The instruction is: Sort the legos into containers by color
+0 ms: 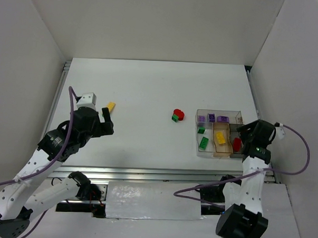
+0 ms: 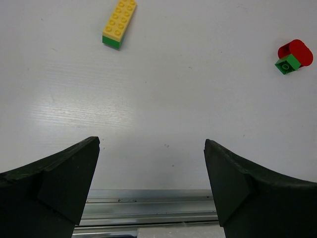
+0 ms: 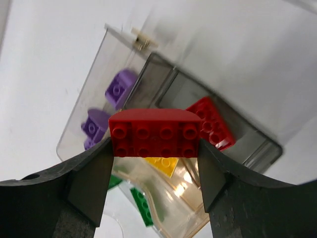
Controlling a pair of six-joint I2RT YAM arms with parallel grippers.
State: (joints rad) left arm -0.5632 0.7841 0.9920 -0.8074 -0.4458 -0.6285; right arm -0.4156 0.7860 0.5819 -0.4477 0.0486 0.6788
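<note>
White surface (image 1: 142, 139) first: the left tool (image 2: 151, 148) hangs wide open and empty, short of a long yellow studded brick (image 2: 119, 23), and the right tool (image 3: 154, 148) clamps a red studded brick (image 3: 154, 133) above the clear compartmented plastic box (image 3: 86, 94). It should centre over the other red brick (image 3: 214, 123) lying in that box and dip low before releasing. Clear dividers (image 3: 171, 79) blur together, and from above the right arm (image 1: 254, 176) partly hides that corner.

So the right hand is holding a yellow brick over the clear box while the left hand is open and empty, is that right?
Not quite: the right wrist view shows the brick in the right hand is red, not yellow. The rest holds.
</note>
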